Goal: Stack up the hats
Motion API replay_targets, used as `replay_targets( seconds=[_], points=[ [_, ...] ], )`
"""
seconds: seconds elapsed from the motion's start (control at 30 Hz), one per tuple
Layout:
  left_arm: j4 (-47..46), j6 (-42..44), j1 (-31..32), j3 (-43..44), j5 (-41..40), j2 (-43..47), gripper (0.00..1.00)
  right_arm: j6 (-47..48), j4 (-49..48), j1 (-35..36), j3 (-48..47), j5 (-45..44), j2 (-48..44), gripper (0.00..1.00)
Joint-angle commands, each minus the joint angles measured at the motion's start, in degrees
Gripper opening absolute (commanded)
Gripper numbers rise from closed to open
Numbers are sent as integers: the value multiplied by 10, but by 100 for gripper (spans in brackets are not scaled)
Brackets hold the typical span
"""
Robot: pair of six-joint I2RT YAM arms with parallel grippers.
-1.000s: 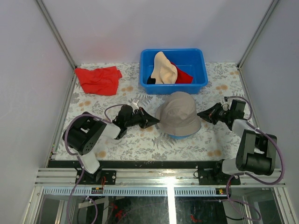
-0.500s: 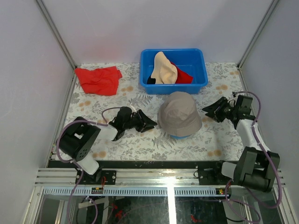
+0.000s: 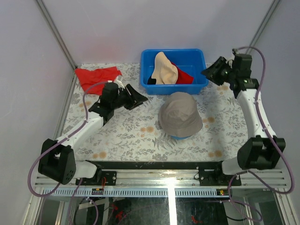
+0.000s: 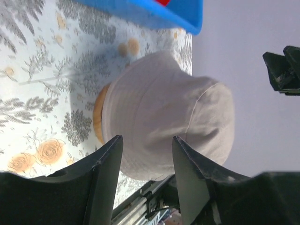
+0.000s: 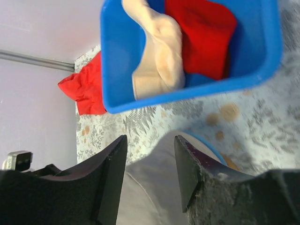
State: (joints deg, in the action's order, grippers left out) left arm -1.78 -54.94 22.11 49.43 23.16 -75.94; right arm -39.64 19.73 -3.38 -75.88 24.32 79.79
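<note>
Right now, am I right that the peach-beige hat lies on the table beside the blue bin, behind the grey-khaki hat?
Not quite: the peach-beige hat lies inside the blue bin, not beside it, behind the grey-khaki hat; the top external view shows it.

Left arm (image 3: 84, 124), right arm (image 3: 253, 105) outstretched, jaws parted

Blue plastic bin (image 3: 174, 88) at far edge of floral tablecloth (image 3: 126, 133), crumpled red cloth (image 3: 97, 79) far left, grey-khaki hat (image 4: 97, 115) mid-table
</note>
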Motion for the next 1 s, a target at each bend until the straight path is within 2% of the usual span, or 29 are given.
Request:
replay_targets(
  seconds=[0.0,0.3,0.43,0.57,0.97],
  points=[
    [129,68,-34,58,2,-1,46,53,79,35,-155,-80,100,53],
    [140,65,-88,79,11,-13,46,85,143,40,-437,-78,359,61],
    [131,59,-100,76,22,-23,46,100,141,55,-519,-59,439,67],
    [122,55,-112,74,29,-30,45,132,173,80,-612,-107,513,69],
    [148,80,-152,87,21,-33,45,178,145,113,-643,-214,623,81]
  ],
)
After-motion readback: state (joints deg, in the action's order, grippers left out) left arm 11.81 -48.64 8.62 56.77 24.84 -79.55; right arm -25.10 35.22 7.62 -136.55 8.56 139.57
